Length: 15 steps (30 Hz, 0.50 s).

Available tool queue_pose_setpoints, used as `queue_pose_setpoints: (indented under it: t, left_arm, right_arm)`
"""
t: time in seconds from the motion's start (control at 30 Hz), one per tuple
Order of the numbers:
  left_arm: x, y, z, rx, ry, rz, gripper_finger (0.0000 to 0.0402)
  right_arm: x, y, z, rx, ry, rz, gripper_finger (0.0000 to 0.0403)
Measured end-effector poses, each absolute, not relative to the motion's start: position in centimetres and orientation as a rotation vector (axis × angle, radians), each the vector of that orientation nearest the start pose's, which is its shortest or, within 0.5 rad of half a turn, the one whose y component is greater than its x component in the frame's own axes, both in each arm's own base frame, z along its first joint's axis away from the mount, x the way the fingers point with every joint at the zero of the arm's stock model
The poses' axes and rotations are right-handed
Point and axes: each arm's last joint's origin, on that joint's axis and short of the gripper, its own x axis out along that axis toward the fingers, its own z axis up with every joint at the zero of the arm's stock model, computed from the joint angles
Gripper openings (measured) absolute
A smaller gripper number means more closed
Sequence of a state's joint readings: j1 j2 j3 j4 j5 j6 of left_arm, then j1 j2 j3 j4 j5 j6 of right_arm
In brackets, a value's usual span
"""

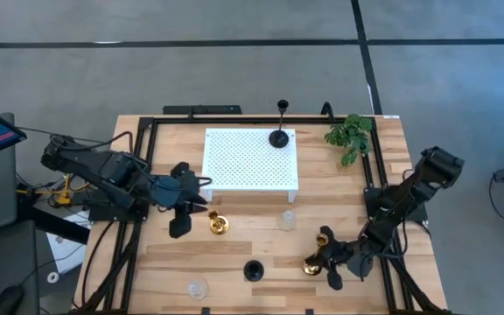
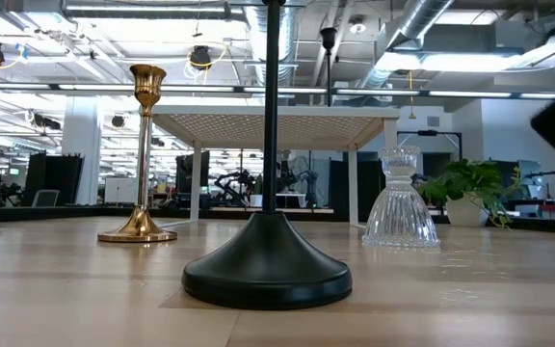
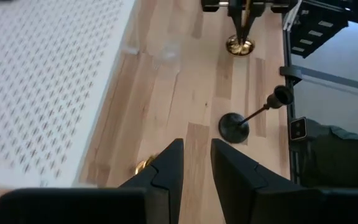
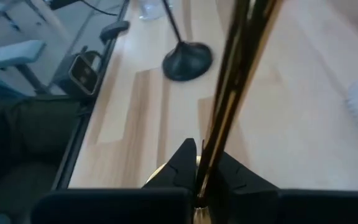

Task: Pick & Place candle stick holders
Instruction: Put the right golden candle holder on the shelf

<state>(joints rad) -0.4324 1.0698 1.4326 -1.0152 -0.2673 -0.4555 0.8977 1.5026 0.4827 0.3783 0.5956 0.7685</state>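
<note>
My right gripper [image 1: 324, 262] at the near right is shut on a shiny gold candle stick holder [image 1: 313, 262]. Another gold holder [image 1: 219, 224] stands on its round base beside my left gripper [image 1: 196, 208], which hovers over the table's left part, its fingers [image 3: 166, 171] a narrow gap apart with nothing between them. One black holder [image 1: 279, 137] stands on the white perforated platform [image 1: 250, 160]. The other black holder [image 1: 252, 270] stands near the front edge. Two clear glass holders [image 1: 286, 220] [image 1: 198, 288] stand on the wood. My right gripper pinches the gold holder's thin stem [image 4: 219, 124] between its two fingers, low down, close above the round base [image 3: 240, 45]. The fingers [image 4: 185, 163] come slanting down from the table's right and lie across the stem. Whether the base rests on the table I cannot tell.
A green plant in a white pot stands at the far right corner. Black frame rails [image 1: 138, 149] run along the table's left, right and far edges. Bare wood lies in front of the platform, between the holders.
</note>
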Motion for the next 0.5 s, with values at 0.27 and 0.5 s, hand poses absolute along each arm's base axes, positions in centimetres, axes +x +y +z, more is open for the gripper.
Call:
queue_pose_setpoints:
  t: [0.27, 0.5]
  left_arm:
    - [19.0, -7.8, 41.0, 0.059, 0.653, -0.102, 0.0081]
    - [17.0, -5.9, 42.4, 0.162, 0.573, -0.100, 0.0068]
  right_arm:
    - [19.6, 18.1, 19.3, 0.147, 0.597, 0.009, 0.0002]
    - [22.5, 15.7, 22.1, 0.061, 0.600, -0.020, 0.0001]
